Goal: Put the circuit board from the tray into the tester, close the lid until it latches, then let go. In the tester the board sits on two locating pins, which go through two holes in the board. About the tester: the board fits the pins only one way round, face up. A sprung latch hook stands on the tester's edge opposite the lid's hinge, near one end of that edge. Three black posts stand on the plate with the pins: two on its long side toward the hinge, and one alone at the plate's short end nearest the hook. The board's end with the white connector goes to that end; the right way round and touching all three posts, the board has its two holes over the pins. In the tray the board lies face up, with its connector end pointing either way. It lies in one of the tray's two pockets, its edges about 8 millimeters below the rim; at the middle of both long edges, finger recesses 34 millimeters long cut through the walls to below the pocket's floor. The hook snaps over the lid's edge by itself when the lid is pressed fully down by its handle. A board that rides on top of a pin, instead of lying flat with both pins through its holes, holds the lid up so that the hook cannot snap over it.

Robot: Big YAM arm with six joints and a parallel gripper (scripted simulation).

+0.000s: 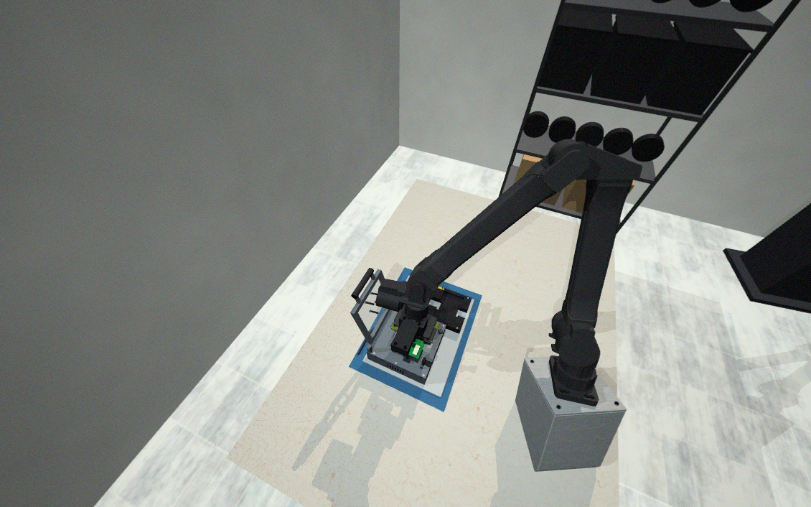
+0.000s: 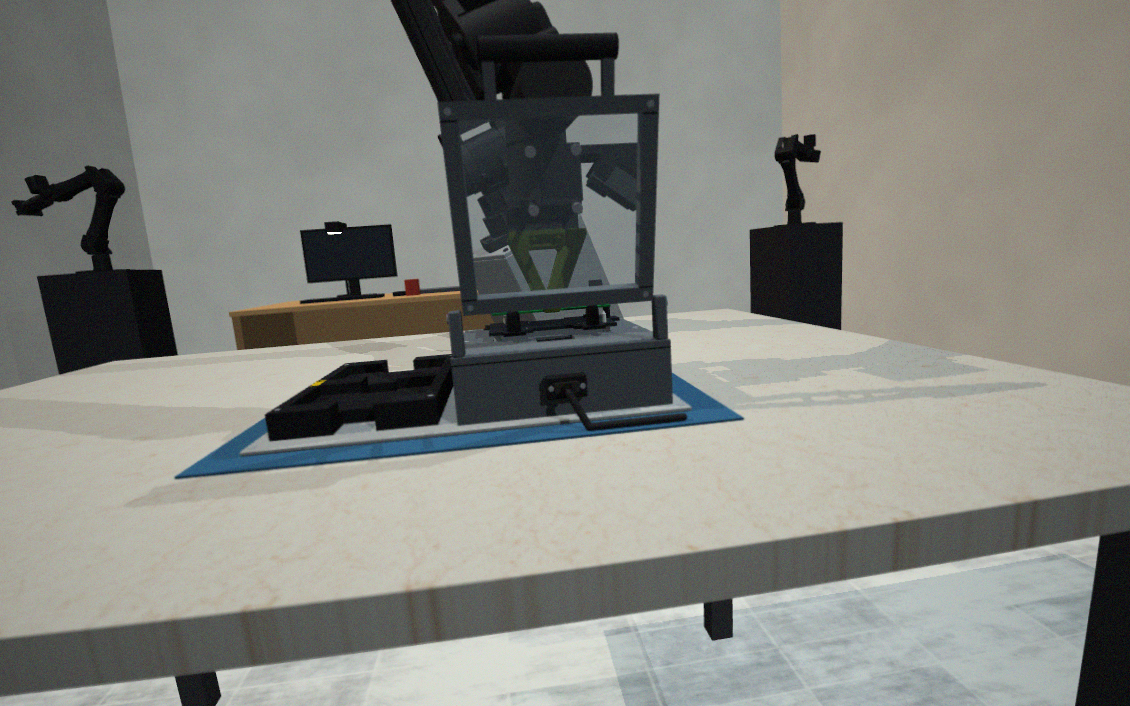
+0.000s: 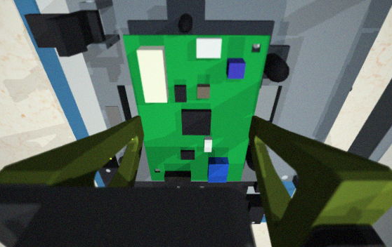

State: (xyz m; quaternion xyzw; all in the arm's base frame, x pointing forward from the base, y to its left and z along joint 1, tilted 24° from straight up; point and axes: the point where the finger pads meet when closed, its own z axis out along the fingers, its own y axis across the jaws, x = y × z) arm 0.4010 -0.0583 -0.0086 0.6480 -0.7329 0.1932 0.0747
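Gripper point(image 1: 415, 328) point(image 2: 554, 302) point(image 3: 196, 123) pinches the circuit board point(image 1: 420, 350) point(image 2: 498, 314) point(image 3: 166, 121) by its long edges; lower it level, snug against the wrist view's 12-o'clock post point(image 3: 185, 23).

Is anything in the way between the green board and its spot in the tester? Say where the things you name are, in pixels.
Nothing visible: the pincer point(image 1: 415, 333) point(image 2: 547, 305) point(image 3: 196, 123) holds the board point(image 1: 417, 348) point(image 2: 499, 312) point(image 3: 166, 130) just above the tester point(image 1: 395, 363) point(image 2: 499, 385) point(image 3: 244, 10), whose lid point(image 1: 362, 330) point(image 2: 455, 201) stands open. I can't see the pins.

Speckled beige table point(image 1: 478, 403) point(image 2: 569, 526) under 1 blue mat point(image 1: 396, 390) point(image 2: 227, 462).
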